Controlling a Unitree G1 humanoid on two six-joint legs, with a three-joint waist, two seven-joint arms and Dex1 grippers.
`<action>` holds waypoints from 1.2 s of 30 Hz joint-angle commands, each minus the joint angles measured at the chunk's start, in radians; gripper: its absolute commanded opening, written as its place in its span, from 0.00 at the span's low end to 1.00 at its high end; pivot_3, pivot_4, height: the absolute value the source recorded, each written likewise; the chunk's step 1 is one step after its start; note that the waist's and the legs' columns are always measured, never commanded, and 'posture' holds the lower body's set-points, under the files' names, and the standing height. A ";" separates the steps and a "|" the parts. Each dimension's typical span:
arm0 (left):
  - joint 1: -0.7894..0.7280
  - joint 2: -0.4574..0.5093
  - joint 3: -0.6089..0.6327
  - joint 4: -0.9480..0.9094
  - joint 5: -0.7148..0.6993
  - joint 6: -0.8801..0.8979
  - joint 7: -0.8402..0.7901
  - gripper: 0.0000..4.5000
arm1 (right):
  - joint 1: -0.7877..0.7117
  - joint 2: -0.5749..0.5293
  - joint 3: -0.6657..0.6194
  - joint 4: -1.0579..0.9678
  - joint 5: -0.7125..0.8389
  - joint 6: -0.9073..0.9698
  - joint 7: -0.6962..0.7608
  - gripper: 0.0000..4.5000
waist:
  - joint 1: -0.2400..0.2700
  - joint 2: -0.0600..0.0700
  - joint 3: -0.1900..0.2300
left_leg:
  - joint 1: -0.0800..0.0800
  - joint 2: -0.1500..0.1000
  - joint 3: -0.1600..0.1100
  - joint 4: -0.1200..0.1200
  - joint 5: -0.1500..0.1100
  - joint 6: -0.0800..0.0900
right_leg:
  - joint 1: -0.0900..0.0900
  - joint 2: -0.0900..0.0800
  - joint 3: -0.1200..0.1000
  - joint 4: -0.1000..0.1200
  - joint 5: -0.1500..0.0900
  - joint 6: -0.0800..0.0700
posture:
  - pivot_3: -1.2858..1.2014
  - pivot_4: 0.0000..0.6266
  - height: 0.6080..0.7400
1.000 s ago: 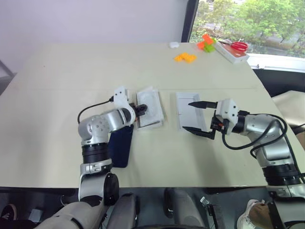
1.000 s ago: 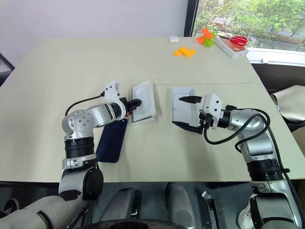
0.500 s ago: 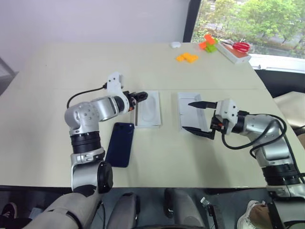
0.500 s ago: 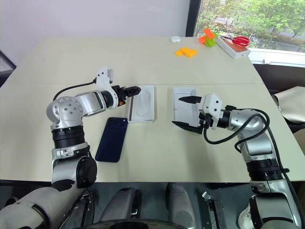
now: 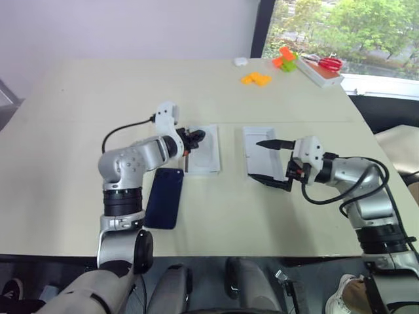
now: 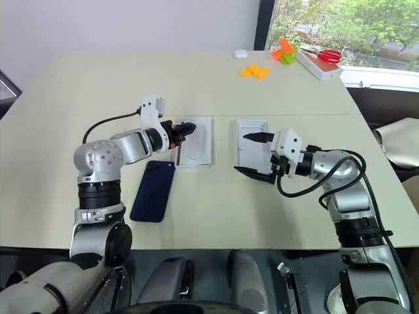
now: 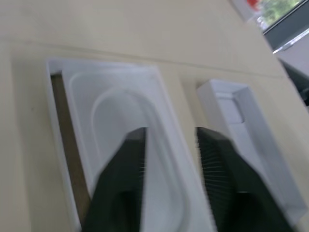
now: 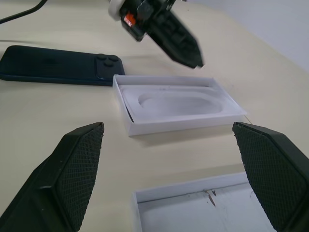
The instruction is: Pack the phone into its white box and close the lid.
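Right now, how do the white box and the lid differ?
The white box holds a thin white insert with an oval recess; the lid lies open side up and empty. The left gripper hovers over the box, the open right gripper over the lid. Both are shallow white rectangles.

- The left gripper (image 6: 190, 127) was at the near-left edge of the white box (image 6: 196, 140) 1 second ago; then it rose, and now it hangs above that box's left part.
- Its 2 fingers (image 7: 126, 166) stood wider apart half a second ago; now only a narrow gap is between them.
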 commanded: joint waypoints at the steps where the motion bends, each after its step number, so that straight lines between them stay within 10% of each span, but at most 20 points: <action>1: 0.009 -0.016 -0.057 -0.002 0.033 -0.028 -0.009 0.00 | -0.010 -0.001 -0.014 -0.026 0.005 -0.013 -0.009 1.00 | 0.001 0.000 0.000 | 0.000 0.000 0.000 0.000 0.000 0.000 | 0.000 0.000 0.000 0.000 0.000 0.000 | 0.52 0.24 1.00; 36: -0.080 0.012 -0.017 -0.009 0.174 0.037 0.076 0.00 | -0.004 0.013 -0.006 -0.034 0.005 -0.013 -0.032 1.00 | 0.000 0.000 0.000 | 0.000 0.000 0.000 0.000 0.000 0.000 | 0.000 0.000 0.000 0.000 0.000 0.000 | 0.52 0.24 1.00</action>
